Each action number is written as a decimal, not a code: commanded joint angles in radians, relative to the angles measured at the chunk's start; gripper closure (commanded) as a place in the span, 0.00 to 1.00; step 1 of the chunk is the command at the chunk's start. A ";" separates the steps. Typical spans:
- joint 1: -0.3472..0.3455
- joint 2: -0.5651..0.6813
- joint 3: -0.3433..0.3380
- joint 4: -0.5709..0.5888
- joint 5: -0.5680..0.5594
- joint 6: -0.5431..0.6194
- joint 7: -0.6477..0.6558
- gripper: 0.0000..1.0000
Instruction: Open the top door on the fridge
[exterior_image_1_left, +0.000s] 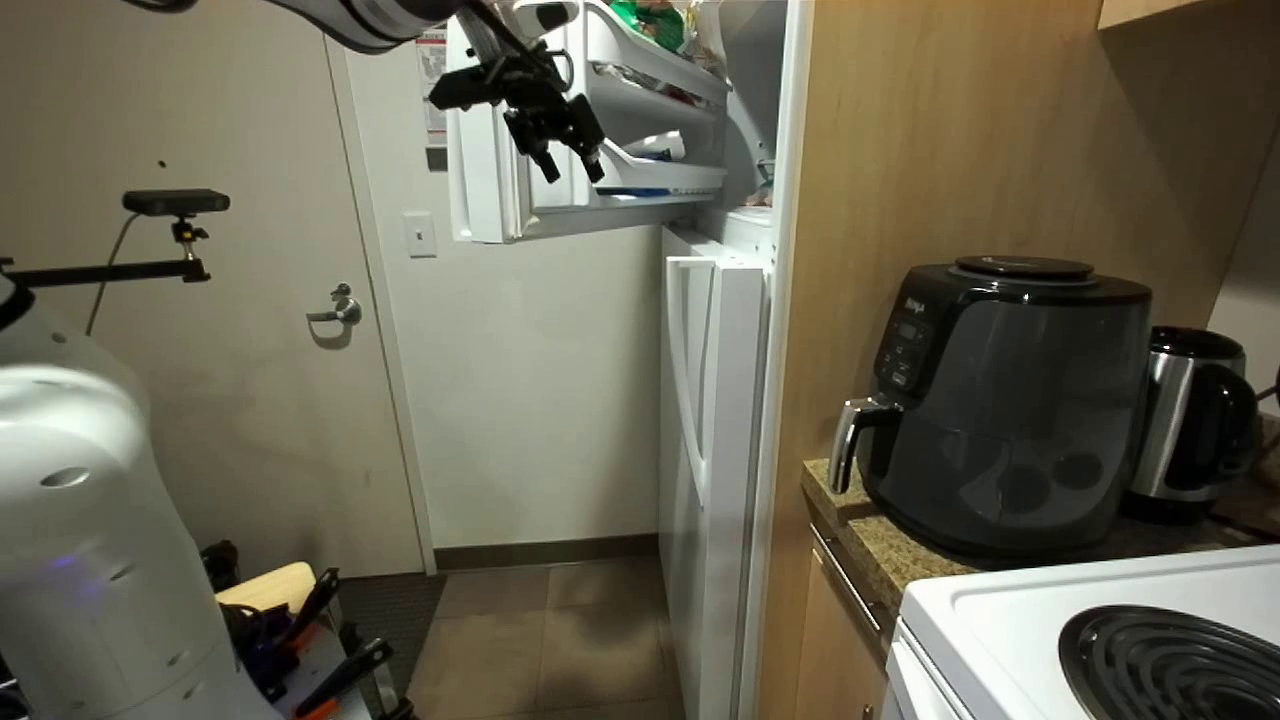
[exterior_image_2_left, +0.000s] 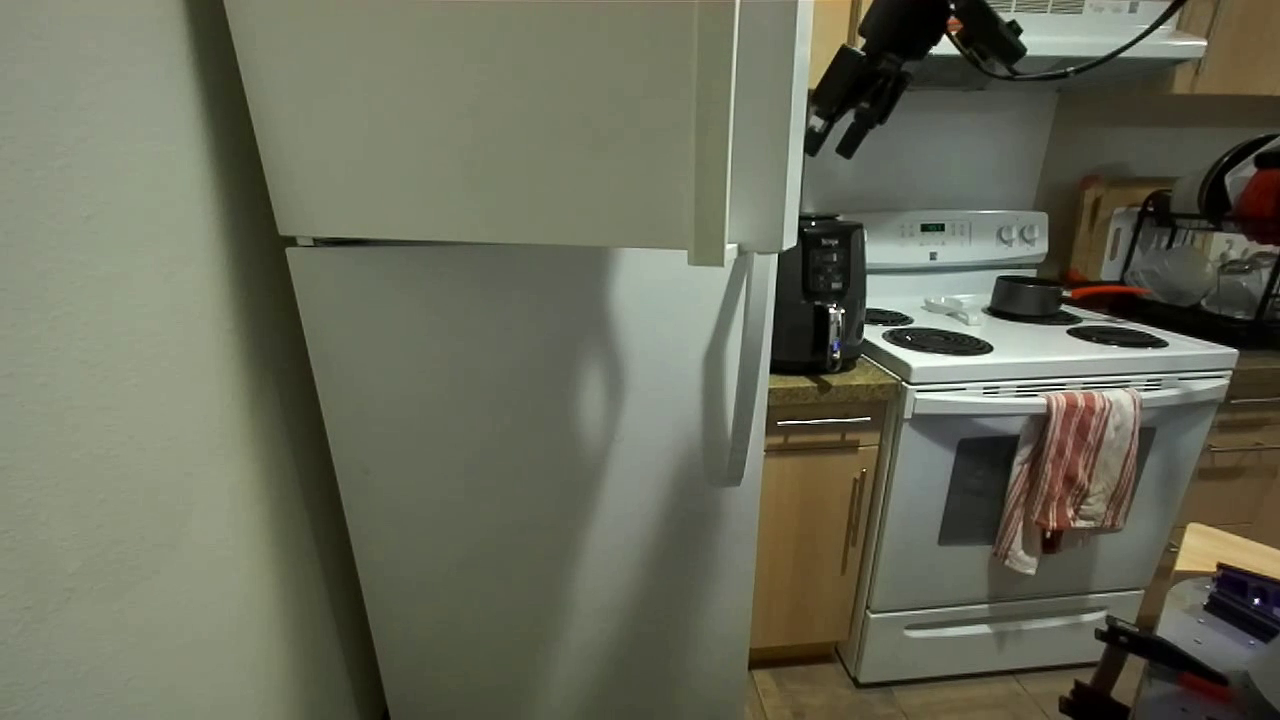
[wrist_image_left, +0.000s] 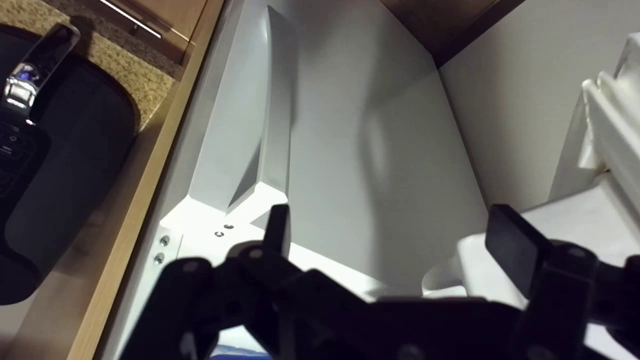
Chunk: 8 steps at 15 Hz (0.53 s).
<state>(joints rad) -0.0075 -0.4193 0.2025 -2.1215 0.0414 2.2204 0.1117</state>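
The fridge (exterior_image_1_left: 735, 420) is tall and white. Its top door (exterior_image_1_left: 484, 175) stands open, with white racks showing on its inner side. An exterior view shows the plain outer face of the top door (exterior_image_2_left: 480, 120). My gripper (exterior_image_1_left: 575, 172) hangs by the inner side of the top door, near its lower rack. It also shows just past the door's free edge in an exterior view (exterior_image_2_left: 832, 148). In the wrist view the gripper (wrist_image_left: 392, 225) has its fingers wide apart with nothing between them. I cannot tell whether the gripper touches the door.
The lower door (exterior_image_2_left: 520, 420) is shut, with its handle (exterior_image_1_left: 688, 370) standing out. A black air fryer (exterior_image_1_left: 1010, 420) and a kettle (exterior_image_1_left: 1185, 420) are on the counter beside the fridge. A white stove (exterior_image_2_left: 1040, 480) is farther along. A wall with a light switch (exterior_image_1_left: 420, 235) is behind the top door.
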 joint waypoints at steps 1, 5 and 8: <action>0.029 0.111 -0.009 0.088 -0.058 0.069 0.002 0.00; 0.069 0.185 -0.014 0.140 -0.043 0.117 -0.016 0.00; 0.115 0.197 -0.022 0.152 0.004 0.111 -0.063 0.00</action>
<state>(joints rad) 0.0588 -0.2659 0.1902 -2.0067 0.0116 2.3101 0.0807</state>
